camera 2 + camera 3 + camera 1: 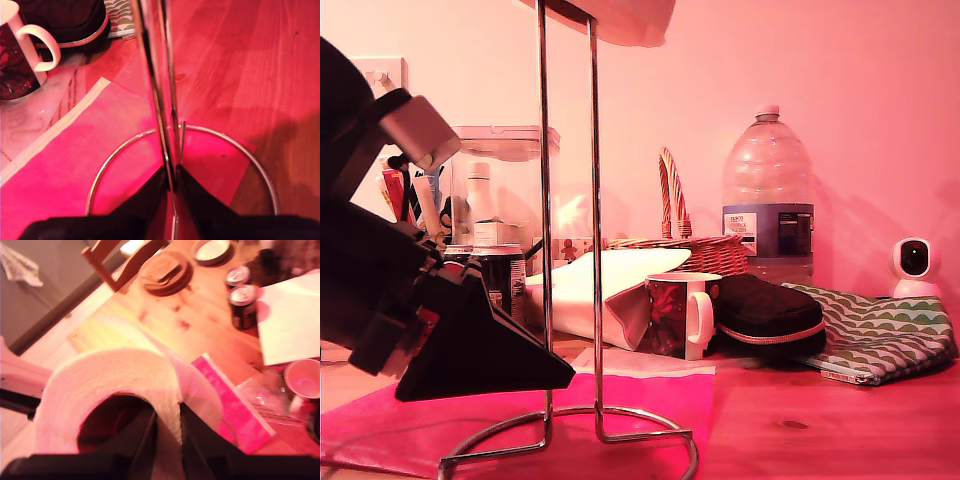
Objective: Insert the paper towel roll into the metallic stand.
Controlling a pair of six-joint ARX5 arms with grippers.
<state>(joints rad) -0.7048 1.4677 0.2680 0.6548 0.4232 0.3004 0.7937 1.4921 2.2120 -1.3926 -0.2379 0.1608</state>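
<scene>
My second claw [167, 440] is clamped on the wall of the paper towel roll [120, 390], held high above the worktop [840, 420]. Light and soft, it dents easily. My first claw [172, 187] pinches the metallic stand [567, 250], seemingly steadying its slippery, tippy loop.
</scene>
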